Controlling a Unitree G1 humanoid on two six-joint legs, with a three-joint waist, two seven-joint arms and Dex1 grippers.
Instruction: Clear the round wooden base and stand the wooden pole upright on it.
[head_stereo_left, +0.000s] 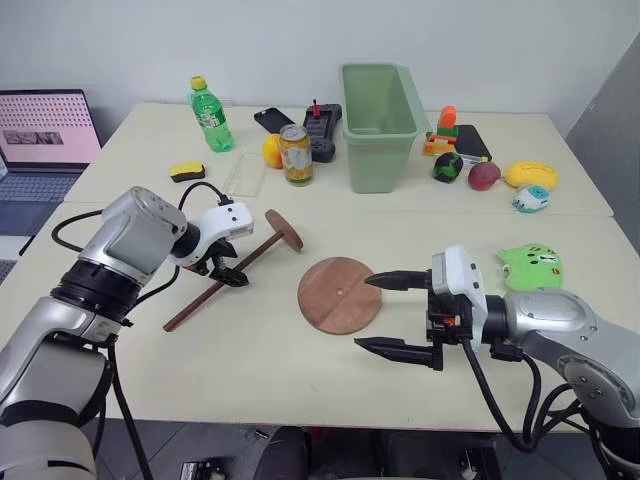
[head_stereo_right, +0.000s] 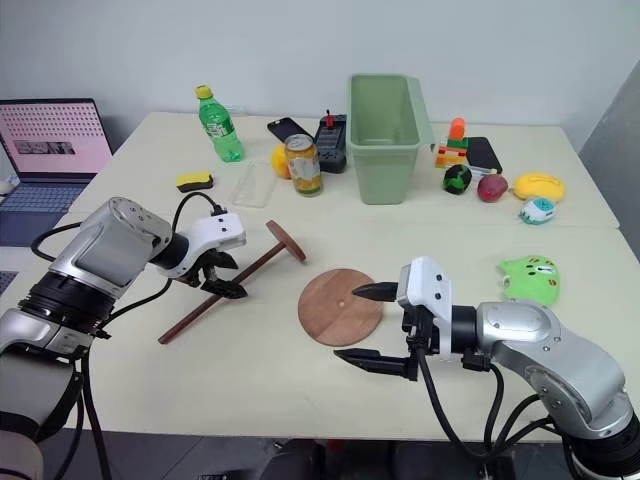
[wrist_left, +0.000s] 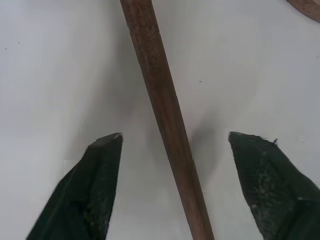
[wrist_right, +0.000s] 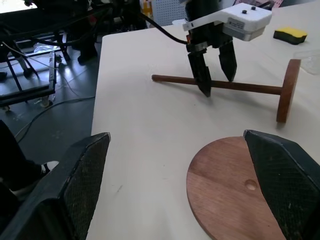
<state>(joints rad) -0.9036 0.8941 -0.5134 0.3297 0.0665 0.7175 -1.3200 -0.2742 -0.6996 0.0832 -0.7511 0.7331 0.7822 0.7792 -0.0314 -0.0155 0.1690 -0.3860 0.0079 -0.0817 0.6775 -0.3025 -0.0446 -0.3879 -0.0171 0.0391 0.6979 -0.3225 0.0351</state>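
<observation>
The pole is straddled by the left gripper, fingers open, at ten o'clock from the bare base. Closing is needed next. The right gripper is held open.

No text, brand or number can be read: the print on the can, the bottle's label and the laptop screen are too small.

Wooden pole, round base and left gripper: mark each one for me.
wooden pole (head_stereo_left: 258, 253), left eye view, on the rod's upper stretch.
round wooden base (head_stereo_left: 330, 300), left eye view, on its bare top face.
left gripper (wrist_left: 172, 145), left wrist view, midway between the fingertips straddling the rod.
</observation>
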